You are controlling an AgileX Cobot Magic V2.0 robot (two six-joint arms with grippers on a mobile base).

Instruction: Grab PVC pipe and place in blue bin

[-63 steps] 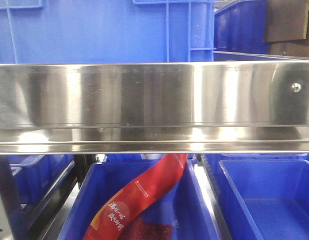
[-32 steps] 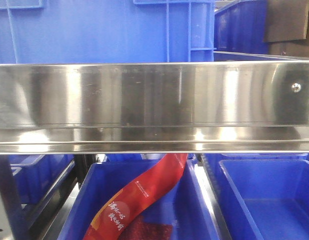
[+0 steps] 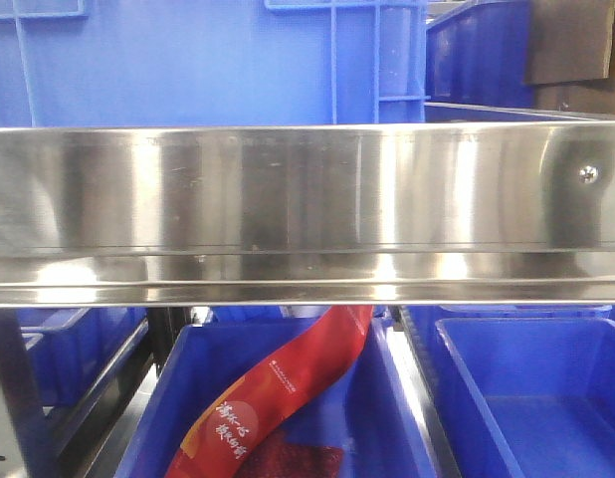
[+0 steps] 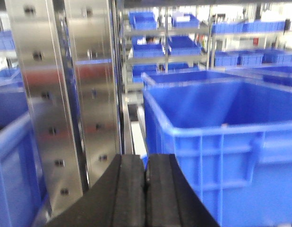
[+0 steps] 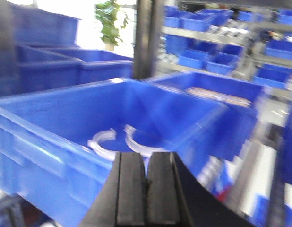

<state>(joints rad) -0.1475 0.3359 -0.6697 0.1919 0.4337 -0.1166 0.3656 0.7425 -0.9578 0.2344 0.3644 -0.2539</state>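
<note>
Two white curved pieces of PVC pipe (image 5: 104, 142) lie on the floor of a large blue bin (image 5: 47, 137) in the right wrist view. My right gripper (image 5: 146, 158) hovers just over that bin's near wall, shut with nothing between its black pads. In the left wrist view my left gripper (image 4: 145, 161) is also shut and empty. It sits beside another big blue bin (image 4: 240, 156) on its right and a steel upright (image 4: 65, 94) on its left. Neither gripper appears in the front view.
A wide steel shelf rail (image 3: 307, 199) fills the middle of the front view, with a blue crate (image 3: 188, 60) above it. Below it are a blue bin (image 3: 387, 408) holding a red printed strip (image 3: 288, 383) and another bin (image 3: 546, 398). Racks of small blue bins (image 5: 207, 56) stand behind.
Only the bright reflections on the steel rail have shifted slightly; the bins and the red strip stay where they were.
</note>
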